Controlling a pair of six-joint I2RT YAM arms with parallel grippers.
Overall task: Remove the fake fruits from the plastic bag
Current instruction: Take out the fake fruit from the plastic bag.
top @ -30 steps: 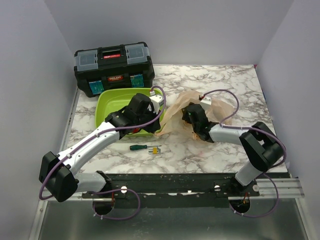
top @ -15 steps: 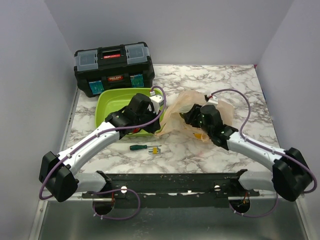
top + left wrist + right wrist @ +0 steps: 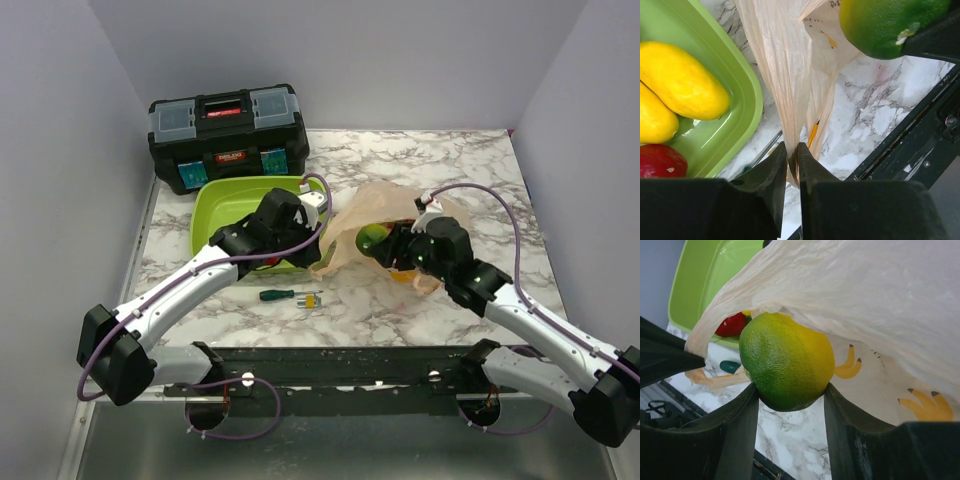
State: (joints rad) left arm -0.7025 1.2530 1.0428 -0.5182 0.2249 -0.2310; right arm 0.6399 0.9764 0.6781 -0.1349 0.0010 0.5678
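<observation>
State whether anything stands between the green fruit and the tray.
The bag, pinched at its edge by the left gripper, hangs between the tray and the fruit in the right gripper. The bag also overhangs it.

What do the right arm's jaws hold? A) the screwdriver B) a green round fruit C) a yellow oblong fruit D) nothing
B: the right wrist view shows the green fruit clamped between the right arm's jaws, just under the plastic bag.

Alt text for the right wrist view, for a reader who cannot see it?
The right gripper holds a green-and-yellow fake fruit between its fingers, just under the raised edge of the peach plastic bag. Behind it, a red fruit lies in the lime-green tray, with the marble table below.
</observation>
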